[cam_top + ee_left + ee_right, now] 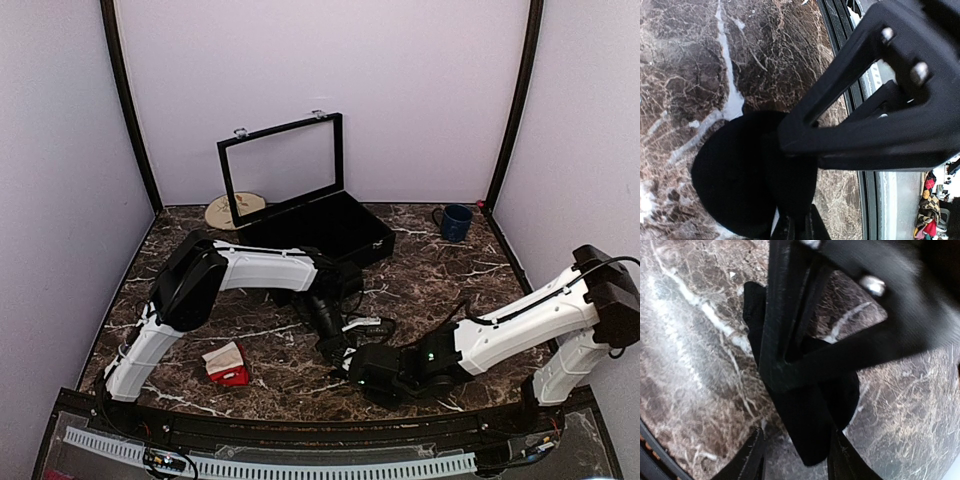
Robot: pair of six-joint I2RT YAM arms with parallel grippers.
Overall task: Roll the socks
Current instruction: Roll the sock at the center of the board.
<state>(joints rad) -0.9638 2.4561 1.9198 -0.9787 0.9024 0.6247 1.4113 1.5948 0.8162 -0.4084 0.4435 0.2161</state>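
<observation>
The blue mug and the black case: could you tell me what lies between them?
Only bare marble tabletop between mug and case, seen in the top view.

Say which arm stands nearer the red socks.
The left arm: the red socks lie close beside its lower link, while the right arm reaches in from the opposite side.
</observation>
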